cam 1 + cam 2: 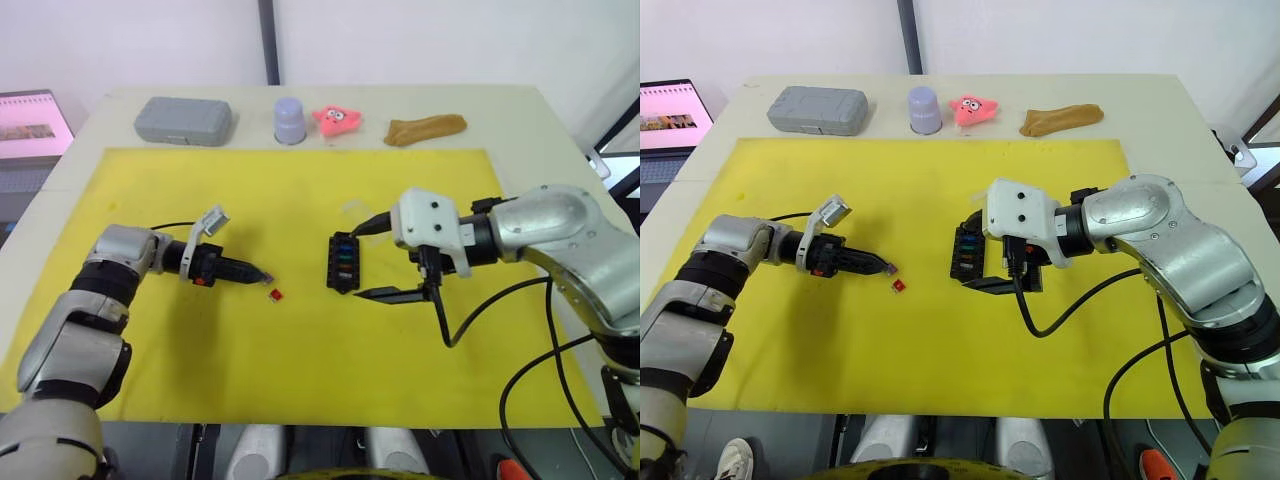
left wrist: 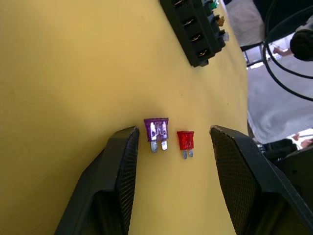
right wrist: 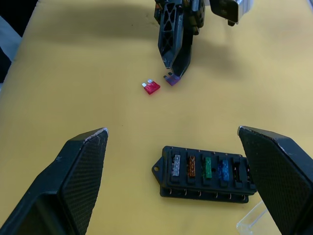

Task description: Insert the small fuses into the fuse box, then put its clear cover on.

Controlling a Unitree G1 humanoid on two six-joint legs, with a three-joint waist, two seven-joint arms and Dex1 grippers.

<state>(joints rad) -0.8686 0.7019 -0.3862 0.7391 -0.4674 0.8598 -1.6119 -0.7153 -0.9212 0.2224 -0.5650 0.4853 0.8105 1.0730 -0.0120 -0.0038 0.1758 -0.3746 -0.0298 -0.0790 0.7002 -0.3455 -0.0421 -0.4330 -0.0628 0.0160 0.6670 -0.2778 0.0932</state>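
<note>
On the yellow mat [image 1: 300, 200], the left claw [image 2: 168, 147] is partly open, its two fingers flanking two loose fuses that lie flat between them: a purple fuse [image 2: 156, 132] just beside one finger and a red fuse [image 2: 185, 141] nearer the middle of the gap. Both lie with their blades pointing back toward the claw, so their long axes run along the fingers rather than across them.

From the head camera the red fuse [image 1: 275, 294] sits just past the left fingertips at about 4 o'clock, and the fuse box [image 1: 343, 262] lies farther off at 3 o'clock, its long axis running toward 12.

The left arm is clearly the nearer one for these fuses. The right claw [image 1: 385, 260] is open, hanging well above the fuse box.

The box [image 3: 205, 171] already holds four fuses in one row: grey, amber, green and blue. The clear cover [image 3: 254, 218] lies just beside the box's end.
</note>
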